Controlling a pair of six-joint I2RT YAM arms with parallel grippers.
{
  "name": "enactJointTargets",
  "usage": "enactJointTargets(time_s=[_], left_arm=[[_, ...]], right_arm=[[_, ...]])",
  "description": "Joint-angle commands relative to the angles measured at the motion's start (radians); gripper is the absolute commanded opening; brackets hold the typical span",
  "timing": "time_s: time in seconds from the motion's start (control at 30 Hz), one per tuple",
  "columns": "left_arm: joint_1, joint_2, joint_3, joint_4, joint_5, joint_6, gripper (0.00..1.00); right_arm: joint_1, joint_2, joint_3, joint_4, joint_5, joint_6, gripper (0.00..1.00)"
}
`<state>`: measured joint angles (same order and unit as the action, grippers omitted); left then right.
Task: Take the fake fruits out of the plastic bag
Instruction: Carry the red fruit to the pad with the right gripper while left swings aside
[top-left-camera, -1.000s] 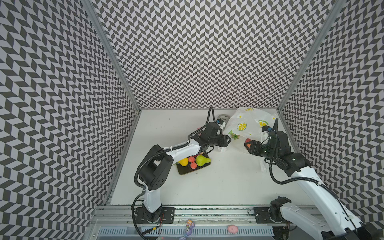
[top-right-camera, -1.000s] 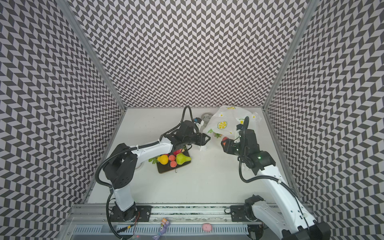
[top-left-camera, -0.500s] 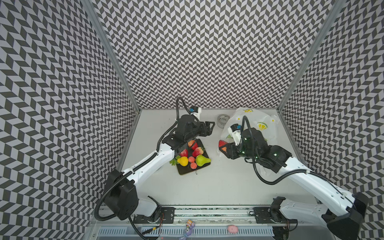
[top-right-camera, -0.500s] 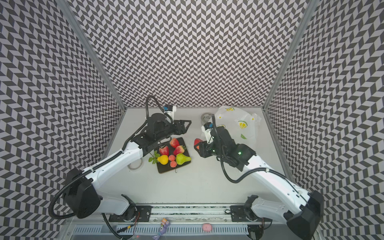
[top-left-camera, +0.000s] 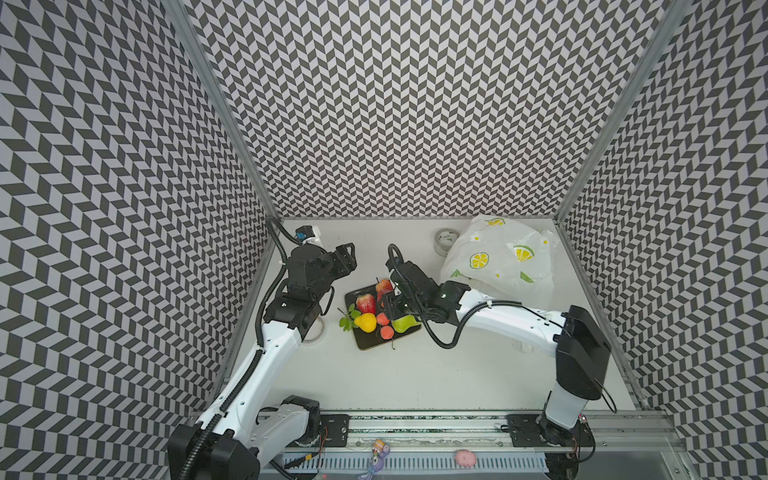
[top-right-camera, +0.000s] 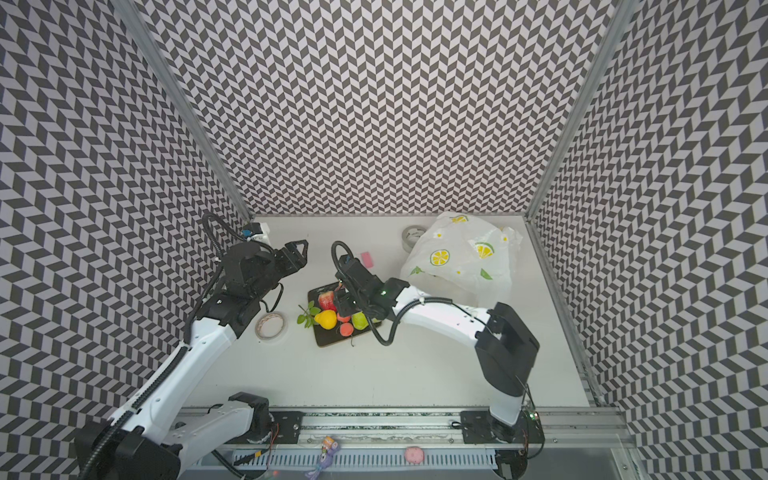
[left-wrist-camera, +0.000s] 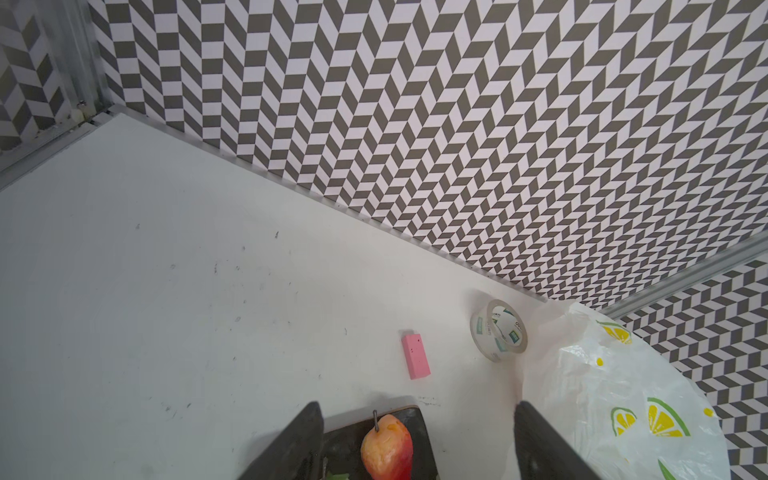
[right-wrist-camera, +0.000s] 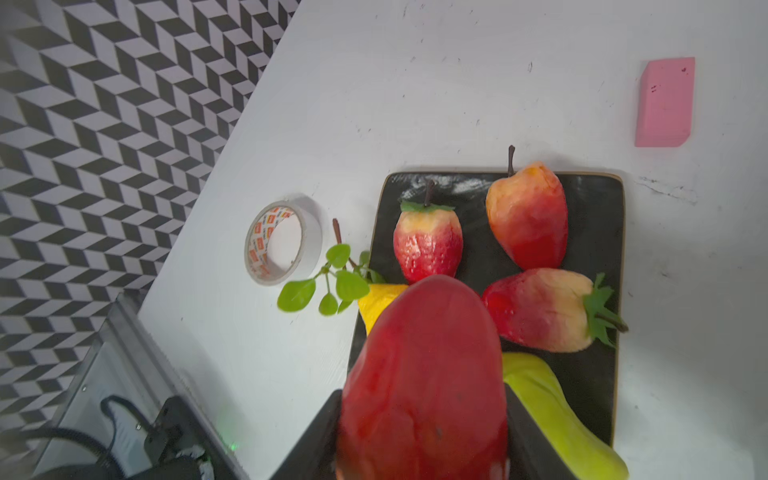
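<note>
- Right wrist view: the right gripper (right-wrist-camera: 424, 419) is clamped on a glossy red fruit (right-wrist-camera: 424, 374), with a dark finger (right-wrist-camera: 316, 440) against each flank. The fruit fills the gap between the jaws and hides part of the lemon (right-wrist-camera: 380, 303) behind it.
- Only this view shows the held fruit plainly. In both top views the gripper's body (top-left-camera: 390, 307) (top-right-camera: 343, 305) covers it.
- The same view shows the other fake fruits (right-wrist-camera: 528, 216) on the black tray (right-wrist-camera: 598, 232). There are three red-and-peach pieces with stems or green caps, and a green pear (right-wrist-camera: 552, 407). A leafy sprig (right-wrist-camera: 328, 286) hangs over the tray's edge.
- Whether the held fruit touches the tray cannot be told.
- Left wrist view: the left gripper (left-wrist-camera: 417, 409) has its jaws spread wide with nothing between them. It points over the tray's far end, where one red-orange fruit (left-wrist-camera: 386, 449) lies.
- In a top view a pink block (top-right-camera: 368, 259) shows just beyond the right arm. The arm hides it where the beige tape roll (top-left-camera: 316, 332) is also half covered by the left arm.
- The plastic bag (top-left-camera: 498, 257) (top-right-camera: 457, 257) sits in the far right corner, well apart from both grippers. A clear tape roll (left-wrist-camera: 498, 330) lies just beside it.
- The bag is thin, white and crinkled, puffed into a mound, and printed with yellow lemon slices and green leaves.
- What is inside it cannot be seen.
</note>
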<state>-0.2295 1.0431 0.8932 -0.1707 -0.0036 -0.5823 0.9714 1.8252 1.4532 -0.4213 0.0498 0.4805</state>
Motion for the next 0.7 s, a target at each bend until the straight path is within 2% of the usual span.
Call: enactJointTargets(time_s=[0.0, 0.3, 0.5, 0.67], left_arm=[[0.008, -0.025, -0.015, -0.041, -0.010, -0.013, 0.73], [0.014, -0.041, -0.017, -0.051, -0.013, 0.006, 0.73], [0.013, -0.040, -0.014, -0.054, -0.005, 0.017, 0.73], [0.015, -0.024, 0.009, -0.048, 0.044, 0.028, 0.72]], right_arm=[[0.004, 0.078, 0.084, 0.000, 0.069, 0.030, 0.49], [0.004, 0.233, 0.192, -0.057, 0.124, 0.037, 0.52], [0.005, 0.261, 0.211, -0.069, 0.125, 0.034, 0.64], [0.004, 0.229, 0.227, -0.074, 0.114, 0.029, 0.72]])
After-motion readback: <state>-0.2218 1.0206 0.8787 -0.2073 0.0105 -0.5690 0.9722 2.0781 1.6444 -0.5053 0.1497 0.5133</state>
